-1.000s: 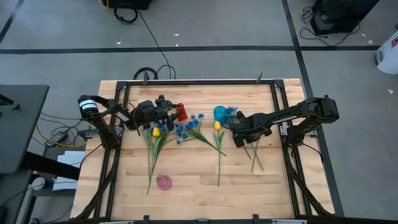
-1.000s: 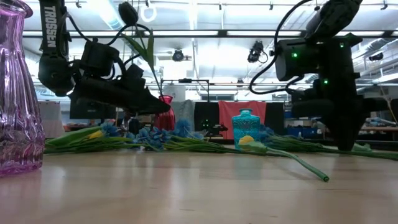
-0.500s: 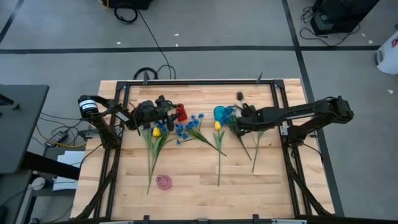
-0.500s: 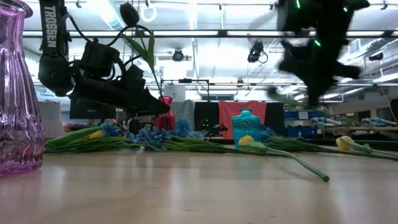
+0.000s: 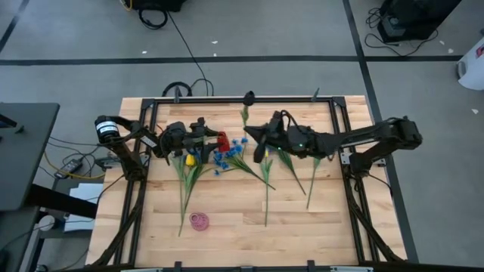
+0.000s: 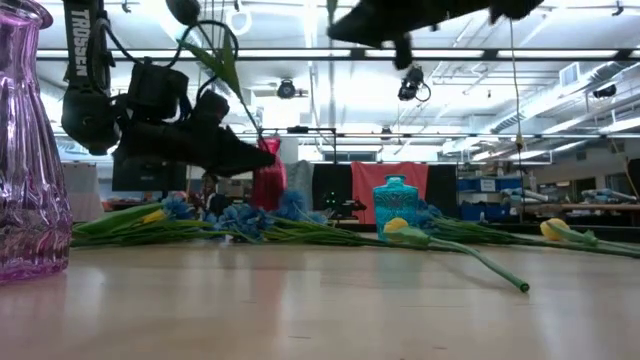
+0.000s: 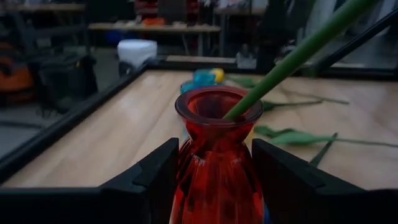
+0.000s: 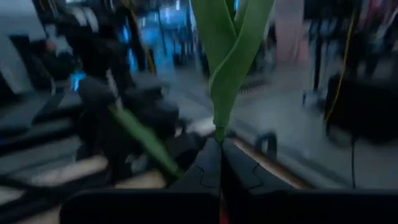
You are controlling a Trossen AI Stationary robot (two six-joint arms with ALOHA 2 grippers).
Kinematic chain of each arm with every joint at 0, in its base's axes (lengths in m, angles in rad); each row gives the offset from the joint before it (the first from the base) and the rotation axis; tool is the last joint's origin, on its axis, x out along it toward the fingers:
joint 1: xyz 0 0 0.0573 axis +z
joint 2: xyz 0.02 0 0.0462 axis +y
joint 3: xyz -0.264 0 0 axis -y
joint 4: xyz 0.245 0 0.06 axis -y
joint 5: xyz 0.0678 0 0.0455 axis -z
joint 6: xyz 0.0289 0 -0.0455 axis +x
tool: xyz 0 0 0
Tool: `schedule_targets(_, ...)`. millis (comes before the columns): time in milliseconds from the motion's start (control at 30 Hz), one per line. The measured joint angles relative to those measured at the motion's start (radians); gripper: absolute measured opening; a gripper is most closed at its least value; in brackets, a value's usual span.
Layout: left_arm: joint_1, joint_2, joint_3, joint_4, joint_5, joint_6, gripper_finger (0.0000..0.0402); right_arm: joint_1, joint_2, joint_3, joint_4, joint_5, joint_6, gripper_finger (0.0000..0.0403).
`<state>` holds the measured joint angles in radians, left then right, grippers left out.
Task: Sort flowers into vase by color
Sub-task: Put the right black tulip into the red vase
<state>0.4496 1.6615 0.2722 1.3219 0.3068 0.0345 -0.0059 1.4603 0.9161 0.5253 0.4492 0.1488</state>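
- I am gripping the red vase [image 7: 217, 162] with the left gripper [image 5: 214, 139], its fingers [image 7: 149, 180] pressing either side of the glass, a green stem [image 7: 298, 56] standing tilted in the vase's mouth.
- I am holding a dark tulip [image 5: 249, 97] aloft in the right gripper [image 5: 255, 133], jaws pinched together on its stem, above the middle of the table [image 5: 227, 219].
- Blue blossoms [image 5: 227, 155] and yellow tulips [image 5: 265, 153] are lying across the boards beside the teal vase [image 6: 393, 203]; a purple vase [image 6: 25, 160] is standing near the front edge.
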Motion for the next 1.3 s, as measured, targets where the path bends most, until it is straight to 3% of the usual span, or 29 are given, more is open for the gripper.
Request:
schedule_targets(133,0.000,0.000,0.000,0.029,0.029,-0.010,0.0202,-0.040,0.093,0.004,0.147,-0.023,-0.085,0.0008)
schedule_targets(400,0.000,0.000,0.000,0.019,0.029,-0.010,0.0202,-0.095,0.204,0.158,0.174,-0.150,-0.102,0.0009)
schedule_targets(667,0.000,0.000,0.000,0.010,0.027,-0.010,0.0202,-0.097,0.275,0.305,0.114,-0.164,-0.170,0.0009)
schedule_targets(1000,0.000,0.000,0.000,0.024,-0.007,-0.012,0.0202,-0.107,0.273,0.314,0.034,-0.149,-0.164,0.0009)
schedule_targets(1300,0.000,0.000,0.000,0.174,-0.023,-0.024,0.0202,-0.114,0.273,0.273,0.031,-0.152,-0.148,0.0009)
